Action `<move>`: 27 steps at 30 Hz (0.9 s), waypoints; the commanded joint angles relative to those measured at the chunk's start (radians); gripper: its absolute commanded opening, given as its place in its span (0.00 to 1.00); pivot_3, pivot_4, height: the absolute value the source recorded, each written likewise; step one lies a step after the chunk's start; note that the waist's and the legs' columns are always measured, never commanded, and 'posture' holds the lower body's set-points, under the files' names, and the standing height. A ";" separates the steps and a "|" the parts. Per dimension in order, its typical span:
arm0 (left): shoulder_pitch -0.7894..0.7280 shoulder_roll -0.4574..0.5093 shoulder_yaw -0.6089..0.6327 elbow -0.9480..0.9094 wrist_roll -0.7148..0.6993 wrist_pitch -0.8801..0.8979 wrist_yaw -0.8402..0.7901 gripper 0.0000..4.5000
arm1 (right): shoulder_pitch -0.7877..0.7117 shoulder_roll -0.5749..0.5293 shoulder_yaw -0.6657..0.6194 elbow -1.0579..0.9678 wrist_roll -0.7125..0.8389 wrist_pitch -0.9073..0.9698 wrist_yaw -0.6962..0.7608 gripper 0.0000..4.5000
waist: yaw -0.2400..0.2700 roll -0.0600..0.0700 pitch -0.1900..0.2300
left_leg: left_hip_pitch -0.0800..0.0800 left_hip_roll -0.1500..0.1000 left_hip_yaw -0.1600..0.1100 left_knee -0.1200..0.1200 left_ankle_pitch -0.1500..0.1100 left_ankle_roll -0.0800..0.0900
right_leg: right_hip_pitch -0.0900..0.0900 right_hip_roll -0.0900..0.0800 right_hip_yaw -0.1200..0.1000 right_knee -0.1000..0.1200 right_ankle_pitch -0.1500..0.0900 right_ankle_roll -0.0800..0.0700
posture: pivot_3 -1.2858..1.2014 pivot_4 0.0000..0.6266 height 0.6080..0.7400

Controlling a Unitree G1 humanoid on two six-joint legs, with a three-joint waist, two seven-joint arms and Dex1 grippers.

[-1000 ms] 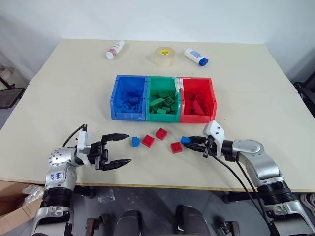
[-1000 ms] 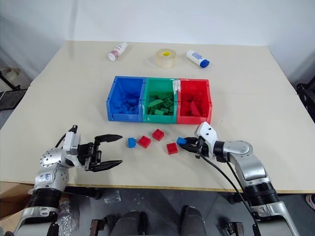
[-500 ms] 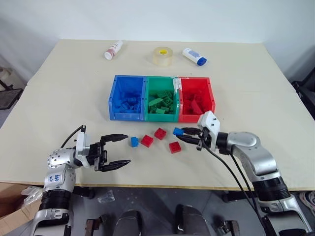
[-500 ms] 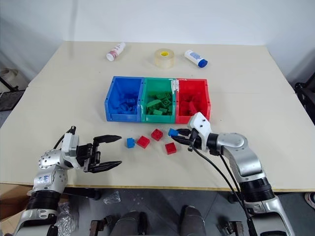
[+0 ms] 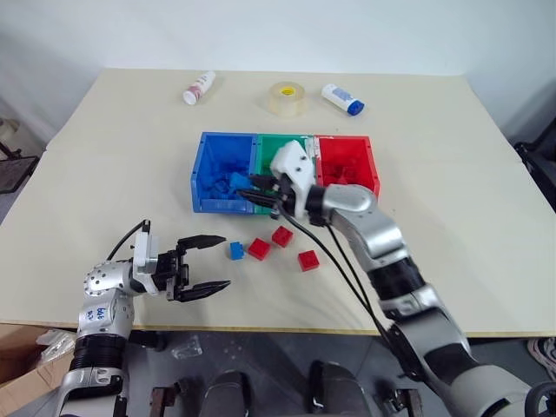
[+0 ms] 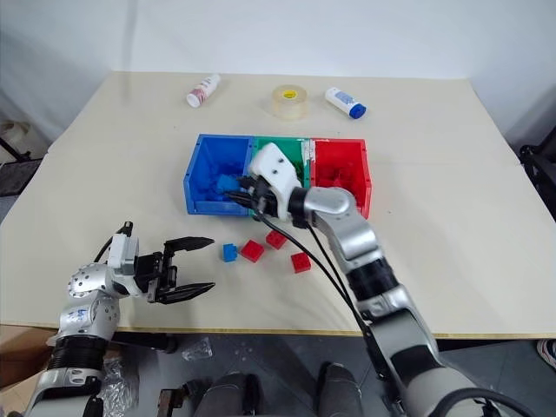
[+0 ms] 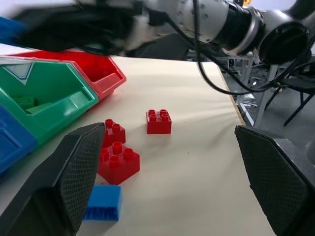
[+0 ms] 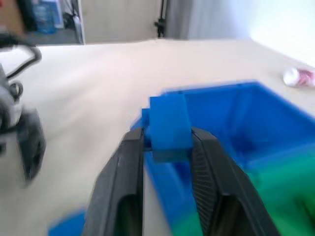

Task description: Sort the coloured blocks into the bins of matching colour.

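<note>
blue brick sits clamped between the two black fingers of the right gripper, which holds it above the blue bin, over that bin's near right part beside the wall shared with the green bin. the red bin closes the row on the right, and all three joined bins hold bricks of their own colour.

on the cream table in front of the bins lie four loose bricks: a small blue brick on the table furthest left, a red brick just beside it, a second red brick a little nearer the bins, and a third red brick apart to the right. none of them touches a bin.

the left gripper hovers at the near left edge of the table, pointing right toward the loose bricks, its fingers spread wide with nothing between them; the nearest brick is the small blue one, just off its upper fingertip.

at the far side of the table stand a roll of clear tape, a white bottle with a red label lying to its left and a white bottle with a blue cap lying to its right, all well apart from the bins.
</note>
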 commanded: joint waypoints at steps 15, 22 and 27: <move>-0.018 0.020 0.021 0.010 -0.011 -0.013 0.011 1.00 | 0.030 -0.014 -0.026 0.051 0.014 -0.193 0.127 1.00 | -0.002 0.000 0.000 | -0.001 0.000 0.003 0.000 0.000 0.000 | -0.005 0.000 0.004 0.003 0.000 0.000 | 0.52 0.24 1.00; -0.057 0.009 0.009 0.064 -0.001 -0.023 -0.006 1.00 | 0.320 -0.299 -0.082 -0.359 0.151 0.021 0.293 1.00 | 0.004 0.000 0.000 | -0.001 0.000 0.003 0.000 -0.001 0.001 | -0.005 0.000 0.005 0.002 0.000 0.000 | 0.52 0.24 1.00; -0.083 0.006 0.005 0.105 0.004 -0.034 -0.020 1.00 | 0.508 -0.465 -0.190 -0.510 0.208 0.101 0.296 1.00 | 0.007 0.000 0.000 | -0.001 0.000 0.004 0.000 -0.001 0.000 | -0.005 0.000 0.005 0.002 0.000 0.000 | 0.52 0.24 1.00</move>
